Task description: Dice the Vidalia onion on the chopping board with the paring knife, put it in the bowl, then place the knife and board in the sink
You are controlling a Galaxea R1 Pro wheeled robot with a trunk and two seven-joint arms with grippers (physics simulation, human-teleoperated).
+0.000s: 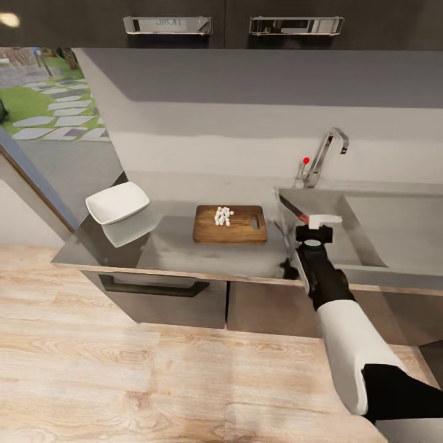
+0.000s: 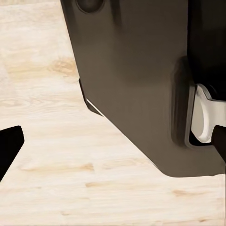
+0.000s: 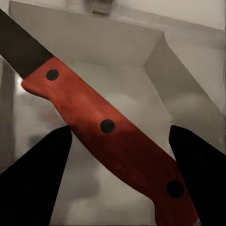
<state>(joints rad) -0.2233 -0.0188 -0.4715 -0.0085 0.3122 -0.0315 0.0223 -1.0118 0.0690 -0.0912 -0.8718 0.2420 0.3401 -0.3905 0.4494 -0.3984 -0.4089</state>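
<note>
The paring knife point(image 1: 298, 213), with a dark blade and red-brown handle, is over the left end of the sink point(image 1: 375, 227). My right gripper point(image 1: 312, 230) is at the sink's front left corner, right behind the knife. In the right wrist view the handle point(image 3: 107, 125) runs slantwise between the black fingers point(image 3: 42, 174); a gap shows on one side, but the gripper point(image 3: 121, 129) is closed on the handle over the grey basin point(image 3: 117, 56). The chopping board point(image 1: 231, 224) lies on the countertop point(image 1: 178, 249) with diced onion point(image 1: 223, 215) piled on it. A white bowl point(image 1: 117, 203) sits at the counter's left end. My left gripper point(image 2: 115, 146) hangs open over the floor.
A chrome tap point(image 1: 326, 154) with a red knob point(image 1: 306, 160) stands behind the sink. Black upper cabinets point(image 1: 221, 24) hang overhead. A lower drawer with a long dark handle point(image 1: 154, 288) is under the counter. Pale wood floor point(image 2: 70, 188) lies beside the robot's dark base point(image 2: 136, 84).
</note>
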